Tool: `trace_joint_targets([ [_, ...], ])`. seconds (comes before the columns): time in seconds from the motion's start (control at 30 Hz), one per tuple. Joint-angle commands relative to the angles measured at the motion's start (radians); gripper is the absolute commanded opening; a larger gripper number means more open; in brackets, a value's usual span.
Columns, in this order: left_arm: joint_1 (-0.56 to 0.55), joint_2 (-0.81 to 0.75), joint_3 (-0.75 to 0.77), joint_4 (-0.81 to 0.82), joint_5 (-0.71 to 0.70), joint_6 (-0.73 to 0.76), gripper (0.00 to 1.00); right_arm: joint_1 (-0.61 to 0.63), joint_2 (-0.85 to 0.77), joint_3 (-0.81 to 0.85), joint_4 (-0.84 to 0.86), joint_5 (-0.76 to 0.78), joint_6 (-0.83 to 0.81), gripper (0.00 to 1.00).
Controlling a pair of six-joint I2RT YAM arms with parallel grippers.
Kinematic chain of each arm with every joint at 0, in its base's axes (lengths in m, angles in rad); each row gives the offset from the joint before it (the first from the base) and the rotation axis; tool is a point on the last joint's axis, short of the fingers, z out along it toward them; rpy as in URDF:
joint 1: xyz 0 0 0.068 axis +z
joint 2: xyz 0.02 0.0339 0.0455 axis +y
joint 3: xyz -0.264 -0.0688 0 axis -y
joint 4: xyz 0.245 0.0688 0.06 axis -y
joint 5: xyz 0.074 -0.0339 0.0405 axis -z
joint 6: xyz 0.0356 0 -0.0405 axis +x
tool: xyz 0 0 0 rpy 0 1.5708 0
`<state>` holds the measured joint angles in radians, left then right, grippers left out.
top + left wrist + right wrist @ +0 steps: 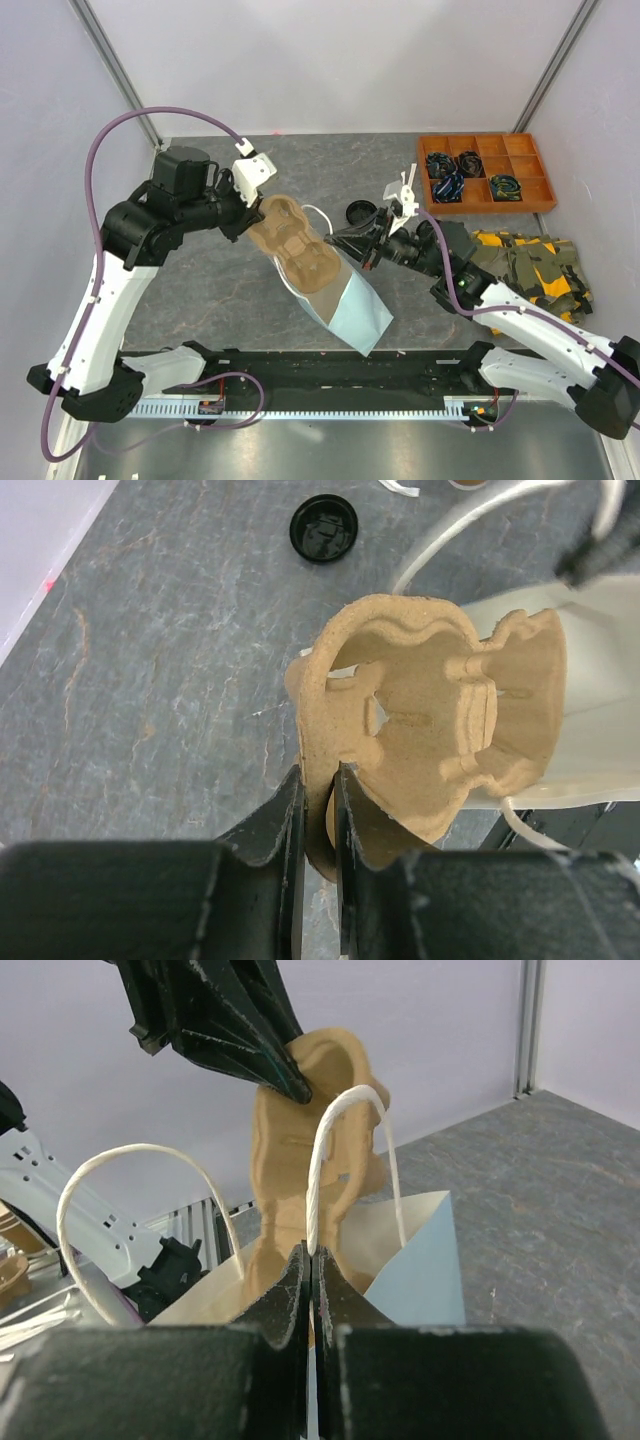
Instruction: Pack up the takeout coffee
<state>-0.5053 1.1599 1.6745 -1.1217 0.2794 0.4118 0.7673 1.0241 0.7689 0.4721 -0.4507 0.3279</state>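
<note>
My left gripper [320,800] is shut on the rim of the tan moulded-pulp carrier [430,720], also seen from above [292,245]. The carrier's far end sits inside the open mouth of the light-blue paper bag [352,308], which is held up off the table. My right gripper [313,1258] is shut on one white bag handle [318,1170] and holds the mouth open; from above it is at the bag's upper right [352,240]. A black round lid [323,528] lies alone on the table, also seen from above [360,212]. The tan cup itself is not clearly in view.
An orange compartment tray [520,160] holding dark cable bundles stands at the back right. A camouflage cloth [530,268] lies at the right. The right arm [500,300] crosses the right side. Grey walls close in the back and sides.
</note>
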Motion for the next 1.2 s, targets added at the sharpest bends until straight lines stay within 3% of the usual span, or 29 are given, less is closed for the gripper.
trace_joint_targets([
  [0.0,-0.016,-0.023,-0.021,0.063,-0.033,-0.132,0.02,0.07,-0.05,-0.048,-0.09,0.228,-0.023,0.0],
  [0.23,-0.128,-0.005,-0.055,0.122,-0.126,-0.136,0.02,0.087,-0.033,-0.117,0.066,0.343,0.022,0.0],
  [0.47,-0.128,0.096,0.111,0.044,-0.253,-0.05,0.02,0.122,0.063,-0.025,0.129,0.477,0.109,0.0],
  [0.67,-0.128,0.139,0.156,-0.013,-0.299,-0.036,0.02,0.164,0.082,0.026,0.042,0.619,0.227,0.0],
  [0.97,-0.164,0.138,0.062,-0.029,-0.284,-0.073,0.02,0.162,0.064,0.021,-0.05,0.645,0.217,0.0],
  [1.07,-0.164,0.127,0.021,-0.006,-0.284,-0.059,0.02,0.162,0.036,0.024,-0.124,0.635,0.139,0.17],
  [1.17,-0.164,0.132,0.021,-0.001,-0.284,-0.048,0.02,0.162,0.022,0.052,-0.223,0.606,0.036,0.23],
])
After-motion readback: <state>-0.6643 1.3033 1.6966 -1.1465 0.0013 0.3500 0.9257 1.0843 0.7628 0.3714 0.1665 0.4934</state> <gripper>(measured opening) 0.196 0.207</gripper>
